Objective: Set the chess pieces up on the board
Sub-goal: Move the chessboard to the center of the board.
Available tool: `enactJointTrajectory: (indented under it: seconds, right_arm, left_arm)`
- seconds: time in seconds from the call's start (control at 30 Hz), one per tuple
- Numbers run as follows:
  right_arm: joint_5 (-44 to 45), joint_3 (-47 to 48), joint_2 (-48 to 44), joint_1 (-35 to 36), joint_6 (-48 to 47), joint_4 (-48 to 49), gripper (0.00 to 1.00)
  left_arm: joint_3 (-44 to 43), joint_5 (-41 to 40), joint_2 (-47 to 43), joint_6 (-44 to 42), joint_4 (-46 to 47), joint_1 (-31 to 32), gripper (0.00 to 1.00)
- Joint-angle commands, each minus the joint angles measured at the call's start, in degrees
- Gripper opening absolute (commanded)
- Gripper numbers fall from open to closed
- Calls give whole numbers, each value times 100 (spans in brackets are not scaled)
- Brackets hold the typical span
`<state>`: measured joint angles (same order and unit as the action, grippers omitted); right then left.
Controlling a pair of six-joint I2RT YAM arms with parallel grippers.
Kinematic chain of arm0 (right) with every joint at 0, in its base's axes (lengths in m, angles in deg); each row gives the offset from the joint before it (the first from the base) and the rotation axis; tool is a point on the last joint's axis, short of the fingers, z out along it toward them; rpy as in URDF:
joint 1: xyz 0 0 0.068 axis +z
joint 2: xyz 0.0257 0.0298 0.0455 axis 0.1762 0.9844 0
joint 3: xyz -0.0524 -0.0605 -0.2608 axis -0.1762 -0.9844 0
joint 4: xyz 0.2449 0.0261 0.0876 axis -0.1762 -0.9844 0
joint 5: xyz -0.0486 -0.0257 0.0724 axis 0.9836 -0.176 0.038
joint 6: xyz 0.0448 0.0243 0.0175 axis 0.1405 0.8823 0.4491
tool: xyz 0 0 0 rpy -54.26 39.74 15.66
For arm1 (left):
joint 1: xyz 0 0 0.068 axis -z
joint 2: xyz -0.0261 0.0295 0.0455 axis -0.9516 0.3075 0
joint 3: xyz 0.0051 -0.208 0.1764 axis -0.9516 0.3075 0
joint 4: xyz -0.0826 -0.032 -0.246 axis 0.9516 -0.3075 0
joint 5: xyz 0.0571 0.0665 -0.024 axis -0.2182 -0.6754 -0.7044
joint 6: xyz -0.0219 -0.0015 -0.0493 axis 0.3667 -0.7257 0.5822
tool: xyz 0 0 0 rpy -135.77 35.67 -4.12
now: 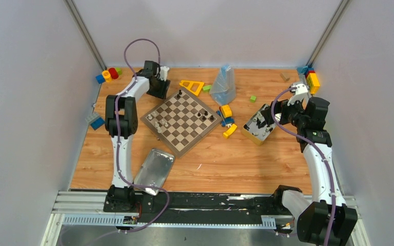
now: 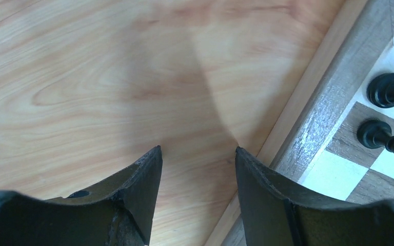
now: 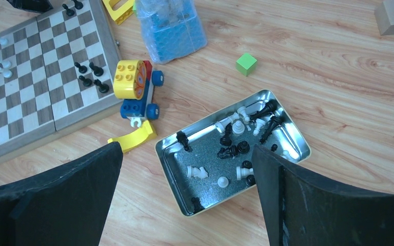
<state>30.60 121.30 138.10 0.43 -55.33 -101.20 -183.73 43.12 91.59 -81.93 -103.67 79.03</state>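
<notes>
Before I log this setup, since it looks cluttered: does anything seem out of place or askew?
Yes. The board sits turned cornerwise to the table edge and holds only a few pieces. Most chess pieces lie jumbled in the open tin, and a toy car crowds the board's edge.

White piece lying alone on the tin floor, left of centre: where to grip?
Probably straight down: the tin walls block a side approach. The white piece lies on its side, so close across its slim middle, at right angles to its length. Bare floor either side leaves room for the open right gripper.
</notes>
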Motion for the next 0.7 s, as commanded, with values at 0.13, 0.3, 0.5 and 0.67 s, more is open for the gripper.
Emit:
enactJointTrajectory:
  seconds: [0.13,0.3,0.5,0.67]
  right_arm:
    - [-163,-37,-57,14,-147,130,100]
    - [-701,58,81,85,-254,-67,100]
    - [200,383,872,1417,-438,4,100]
    - [1126,885,2010,2279,-613,272,100]
  left_arm:
    - [-292,-236,260,-725,-853,544,64]
    - [-147,-695,9,-727,-655,522,73]
    - [156,-918,-702,-548,-392,322,91]
    - [631,-1005,-1437,-418,-155,-17,100]
